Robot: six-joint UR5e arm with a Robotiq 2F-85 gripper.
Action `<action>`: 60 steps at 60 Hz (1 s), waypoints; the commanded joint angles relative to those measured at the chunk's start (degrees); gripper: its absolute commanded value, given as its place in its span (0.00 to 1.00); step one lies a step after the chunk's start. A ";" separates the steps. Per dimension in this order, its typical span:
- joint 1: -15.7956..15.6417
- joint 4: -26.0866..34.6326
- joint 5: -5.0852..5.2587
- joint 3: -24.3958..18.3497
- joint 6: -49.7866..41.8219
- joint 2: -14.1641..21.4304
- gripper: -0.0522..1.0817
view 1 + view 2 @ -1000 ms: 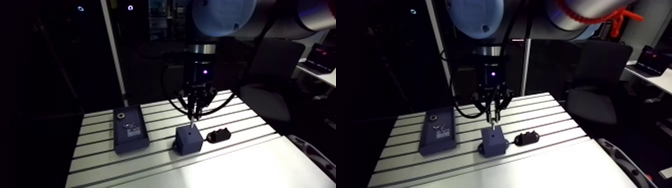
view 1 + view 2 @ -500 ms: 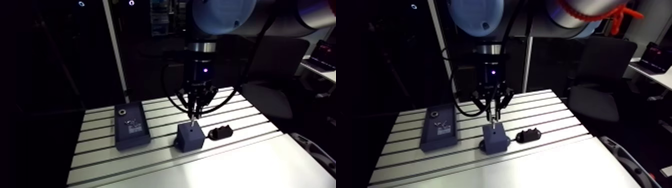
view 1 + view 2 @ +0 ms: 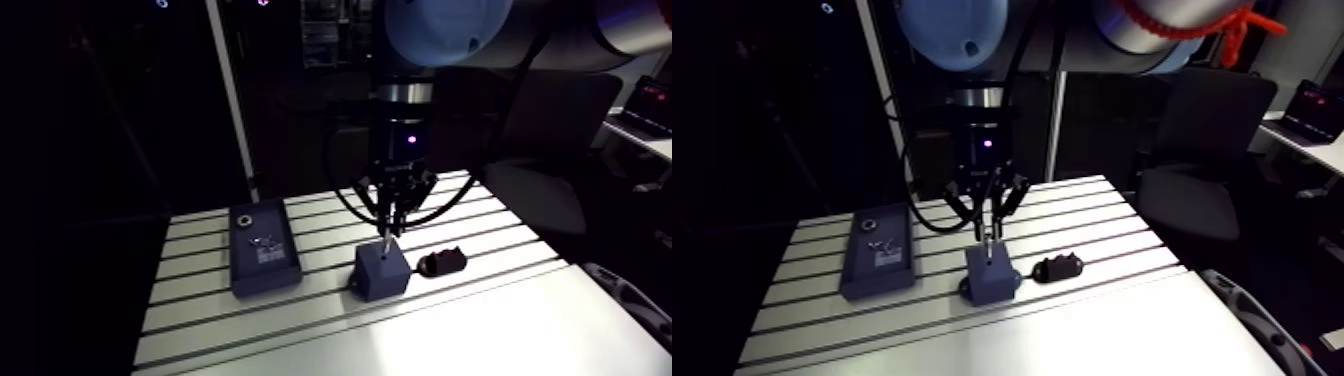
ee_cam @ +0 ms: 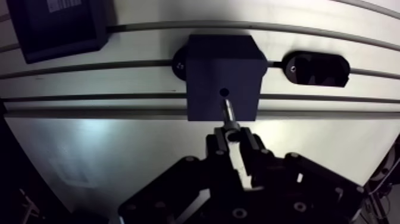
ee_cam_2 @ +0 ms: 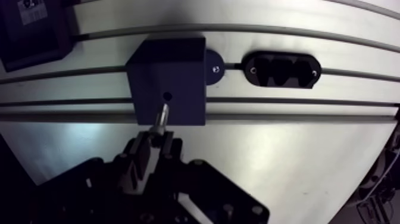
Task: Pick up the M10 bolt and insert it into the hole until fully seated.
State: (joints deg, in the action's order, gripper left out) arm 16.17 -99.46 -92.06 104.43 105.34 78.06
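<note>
We find the jaws clamped on the slim silver metal M10 bolt point(image 4: 228, 113), held upright just above the dark blue cubic block point(image 4: 223, 62). We judge insertion in hand, tip not yet entered. The next move calls for centring over the block's small round hole point(image 4: 224, 93), then a straight descent.

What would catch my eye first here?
The end effector hangs over the slotted table, pinching a thin shiny bolt aimed at the small hole in a dark block just beneath it. Beside the block sits a black oval piece, and farther off a dark tray.
</note>
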 commanded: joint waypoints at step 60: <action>-1.23 0.28 -1.65 -0.23 0.00 -0.24 1.00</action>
State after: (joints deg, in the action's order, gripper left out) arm 15.14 -99.32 -93.17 104.20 105.34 77.46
